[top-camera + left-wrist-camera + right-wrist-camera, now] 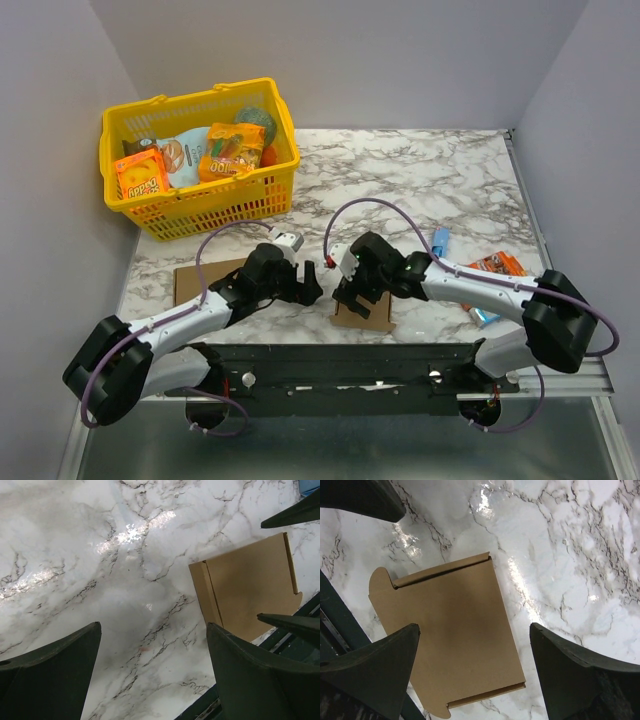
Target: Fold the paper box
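Note:
The paper box [368, 313] lies flat on the marble table near its front edge, a thin brown piece with creased side flaps and rounded tabs. In the right wrist view, the box [455, 630] lies just below and between the fingers. My right gripper [342, 292] is open and hovers over the box's left part, holding nothing. In the right wrist view the gripper [475, 675] is wide open. My left gripper [313, 281] is open and empty, just left of the box, over bare marble. The left wrist view shows that gripper [155, 675] open, with the box [250, 592] to its right.
A yellow basket [128, 212] with snack packs stands at the back left. A plain brown cardboard rectangle [196, 281] lies under the left arm. An orange packet [498, 264] and a blue item [440, 240] lie on the right. A black rail [340, 358] runs along the front edge.

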Controlling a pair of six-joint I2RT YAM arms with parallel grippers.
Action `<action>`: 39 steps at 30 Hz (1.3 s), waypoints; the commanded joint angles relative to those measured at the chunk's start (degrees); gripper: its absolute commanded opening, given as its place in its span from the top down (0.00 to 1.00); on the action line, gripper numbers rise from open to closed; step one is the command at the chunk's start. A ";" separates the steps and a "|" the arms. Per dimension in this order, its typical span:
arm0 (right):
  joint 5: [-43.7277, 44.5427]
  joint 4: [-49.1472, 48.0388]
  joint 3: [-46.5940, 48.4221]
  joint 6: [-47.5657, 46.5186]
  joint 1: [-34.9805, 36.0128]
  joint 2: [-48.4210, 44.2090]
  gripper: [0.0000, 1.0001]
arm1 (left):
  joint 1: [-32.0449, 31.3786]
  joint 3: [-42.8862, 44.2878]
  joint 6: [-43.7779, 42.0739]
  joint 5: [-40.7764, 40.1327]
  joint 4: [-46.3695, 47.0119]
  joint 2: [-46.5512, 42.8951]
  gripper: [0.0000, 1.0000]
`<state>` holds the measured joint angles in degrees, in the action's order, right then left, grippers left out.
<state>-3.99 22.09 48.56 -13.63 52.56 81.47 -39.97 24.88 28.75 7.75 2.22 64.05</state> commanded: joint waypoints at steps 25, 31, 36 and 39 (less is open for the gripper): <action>-0.66 4.02 3.21 -2.28 3.34 11.34 0.00 | -0.02 0.61 1.74 12.98 16.40 10.82 0.08; -3.74 4.02 3.65 -2.72 3.34 10.11 0.03 | -0.02 -3.17 1.65 25.63 31.42 16.01 0.10; -4.27 3.75 3.65 -2.90 3.43 9.76 0.03 | -0.02 -3.79 4.73 35.38 44.43 22.51 0.11; -4.18 3.84 3.74 -2.81 3.34 9.93 0.03 | -0.02 -3.79 9.03 39.61 53.57 27.87 0.18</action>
<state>-6.87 27.14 51.31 -15.07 54.78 88.68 -36.49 20.67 35.14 28.32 38.20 86.11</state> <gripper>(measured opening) 0.969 0.846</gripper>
